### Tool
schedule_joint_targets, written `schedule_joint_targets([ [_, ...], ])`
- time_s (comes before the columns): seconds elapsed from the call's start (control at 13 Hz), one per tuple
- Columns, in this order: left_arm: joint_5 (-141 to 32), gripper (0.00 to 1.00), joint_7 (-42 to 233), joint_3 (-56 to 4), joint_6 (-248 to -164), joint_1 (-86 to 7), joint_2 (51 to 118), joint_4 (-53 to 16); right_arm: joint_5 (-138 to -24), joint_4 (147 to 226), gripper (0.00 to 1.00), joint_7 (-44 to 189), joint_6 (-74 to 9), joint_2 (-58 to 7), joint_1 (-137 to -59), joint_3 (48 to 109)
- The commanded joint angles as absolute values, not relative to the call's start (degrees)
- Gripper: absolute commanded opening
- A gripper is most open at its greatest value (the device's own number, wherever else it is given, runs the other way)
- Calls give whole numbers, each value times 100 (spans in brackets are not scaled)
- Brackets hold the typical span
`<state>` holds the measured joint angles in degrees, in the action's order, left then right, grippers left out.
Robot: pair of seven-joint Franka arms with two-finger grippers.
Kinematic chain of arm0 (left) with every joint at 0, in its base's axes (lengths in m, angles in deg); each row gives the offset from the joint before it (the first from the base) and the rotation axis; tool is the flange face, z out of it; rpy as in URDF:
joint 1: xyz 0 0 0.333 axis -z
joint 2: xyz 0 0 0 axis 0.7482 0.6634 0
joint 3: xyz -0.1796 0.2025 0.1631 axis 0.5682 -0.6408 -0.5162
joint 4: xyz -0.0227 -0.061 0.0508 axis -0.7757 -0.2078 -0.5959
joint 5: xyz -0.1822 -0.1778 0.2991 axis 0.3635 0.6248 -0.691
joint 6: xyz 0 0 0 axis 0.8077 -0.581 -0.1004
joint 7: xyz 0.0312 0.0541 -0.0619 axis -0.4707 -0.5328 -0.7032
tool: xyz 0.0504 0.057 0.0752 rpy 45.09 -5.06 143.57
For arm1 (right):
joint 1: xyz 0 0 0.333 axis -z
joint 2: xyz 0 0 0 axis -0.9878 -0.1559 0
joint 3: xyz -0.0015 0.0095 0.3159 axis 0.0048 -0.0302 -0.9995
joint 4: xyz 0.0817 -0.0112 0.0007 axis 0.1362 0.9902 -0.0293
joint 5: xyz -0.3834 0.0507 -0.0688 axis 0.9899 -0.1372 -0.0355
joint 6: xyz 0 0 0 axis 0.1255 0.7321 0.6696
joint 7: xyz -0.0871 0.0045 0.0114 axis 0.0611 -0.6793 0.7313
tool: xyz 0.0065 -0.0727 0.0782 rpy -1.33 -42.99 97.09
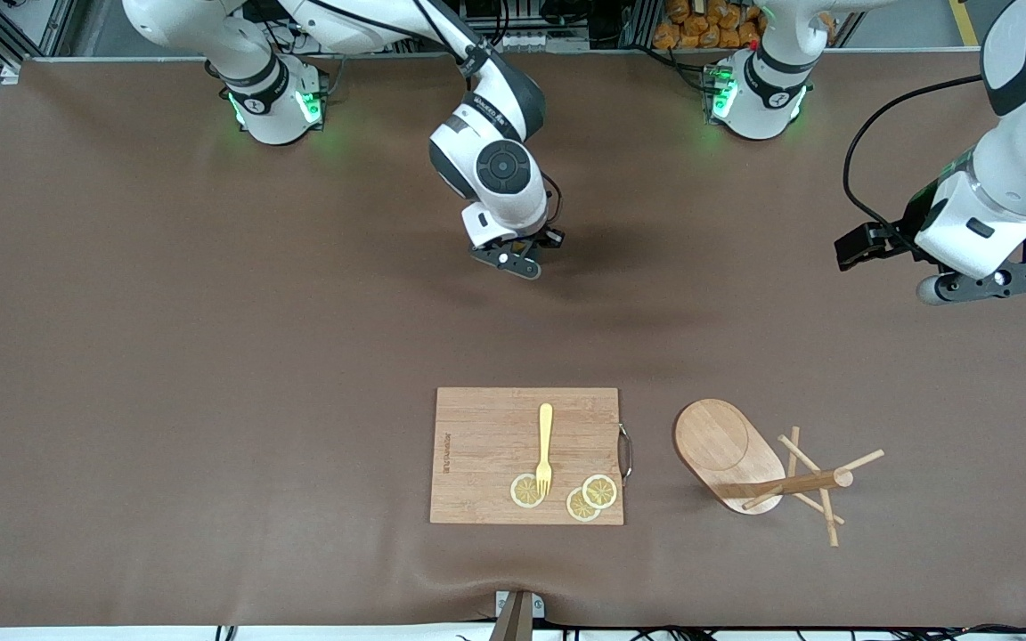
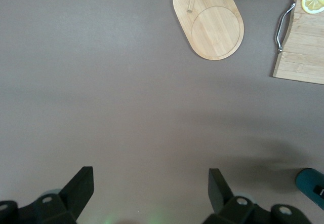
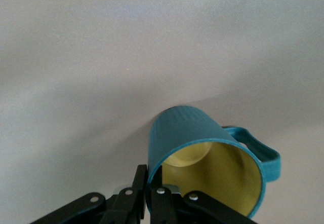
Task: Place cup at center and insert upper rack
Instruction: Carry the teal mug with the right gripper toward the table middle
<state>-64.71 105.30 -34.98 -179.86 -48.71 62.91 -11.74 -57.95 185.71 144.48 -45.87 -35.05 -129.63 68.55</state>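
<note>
Right wrist view shows the right gripper [image 3: 147,193] clenched on the cup's [image 3: 202,143] rim, while the left gripper [image 2: 151,196] waits released over the surface [image 1: 210,356].

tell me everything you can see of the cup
The cup is a small teal ribbed mug, pale yellow inside, with a thin loop handle on one side. The right pincer is shut on its rim. The cup tilts, its bottom at or just above the brown table cover, toward the robots' side of the cutting board.
</note>
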Motion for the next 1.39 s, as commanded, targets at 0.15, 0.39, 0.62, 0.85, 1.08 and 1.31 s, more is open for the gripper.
schedule_joint_targets([
  [0.15, -6413, 100, 10606, -3469, -18002, -4888, 6226, -1095, -5807, 18484, 29, 14552, -4557, -3568, -13060, 6934],
  [0.39, -6404, 100, 10545, -3469, -18002, -4896, 6253, -1069, -5807, 18475, 62, 14561, -4575, -3559, -13060, 6934],
  [0.62, -6404, 100, 10571, -3460, -17993, -4896, 6218, -1069, -5807, 18432, 98, 14500, -4583, -3507, -13007, 6934],
  [0.85, -6369, 100, 10589, -3460, -17976, -4888, 6200, -1069, -5519, 18134, 100, 14430, -4540, -3419, -12937, 6942],
  [1.08, -6369, 100, 10598, -3460, -17976, -4896, 6200, -1069, -5508, 18080, 100, 14246, -4234, -2928, -12508, 6943],
  [1.31, -6369, 100, 10598, -3460, -17976, -4888, 6200, -1069, -5500, 18080, 100, 13220, -3216, -2208, -11770, 6934],
])
